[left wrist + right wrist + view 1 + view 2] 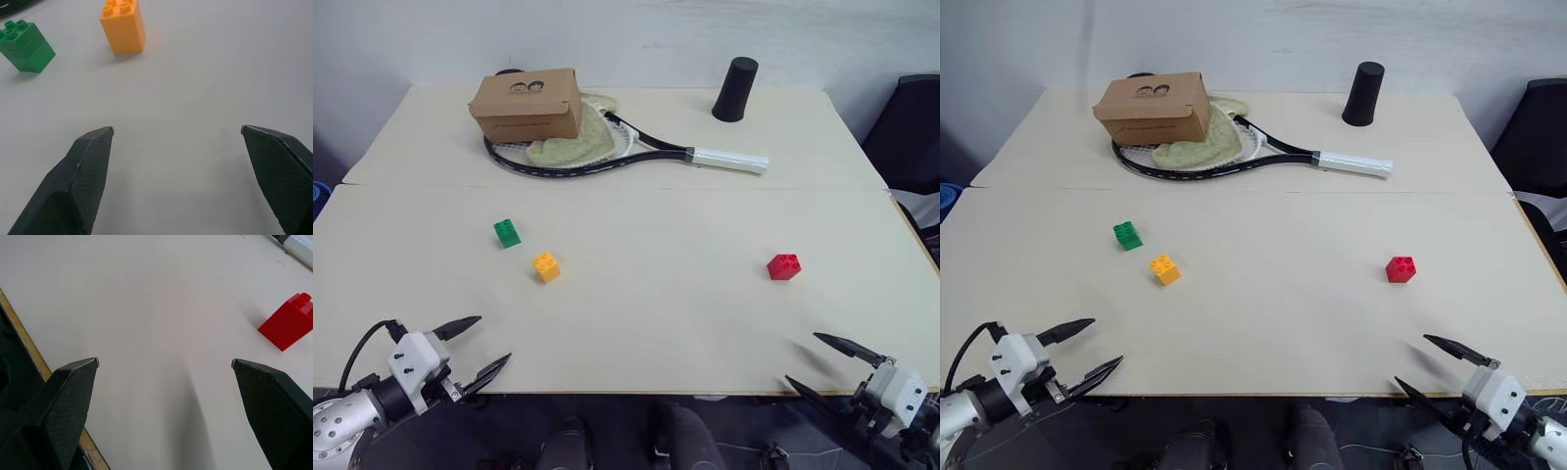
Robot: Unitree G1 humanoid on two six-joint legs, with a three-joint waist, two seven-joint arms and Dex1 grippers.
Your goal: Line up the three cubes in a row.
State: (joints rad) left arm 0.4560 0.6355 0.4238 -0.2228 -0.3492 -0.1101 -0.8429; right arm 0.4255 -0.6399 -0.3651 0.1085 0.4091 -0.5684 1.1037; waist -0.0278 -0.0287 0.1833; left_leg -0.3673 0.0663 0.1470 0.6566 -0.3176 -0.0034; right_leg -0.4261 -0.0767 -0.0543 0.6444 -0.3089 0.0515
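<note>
Grippers both wide open, empty: my left gripper point(475, 345) lower left, right gripper point(818, 362) lower right. Green cube point(507, 233) and orange cube point(546, 266) sit centre-left, red cube point(784, 266) centre-right. I'd probably fetch red squarely, across flat sides.

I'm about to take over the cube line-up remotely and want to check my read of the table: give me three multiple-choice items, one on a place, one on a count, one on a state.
1. Which cube sits apart, on the robot's right?
A. green
B. red
C. orange-yellow

2. How many cubes lie on the table?
A. two
B. three
C. four

3. How are the grippers?
A. both open, empty
B. left shut on a cube
C. both shut

Answers:
1 B: the red cube lies alone, while the green cube and orange-yellow cube sit close together on the left.
2 B: those three, all on the table.
3 A: the left gripper and right gripper show spread fingers holding nothing.
</note>
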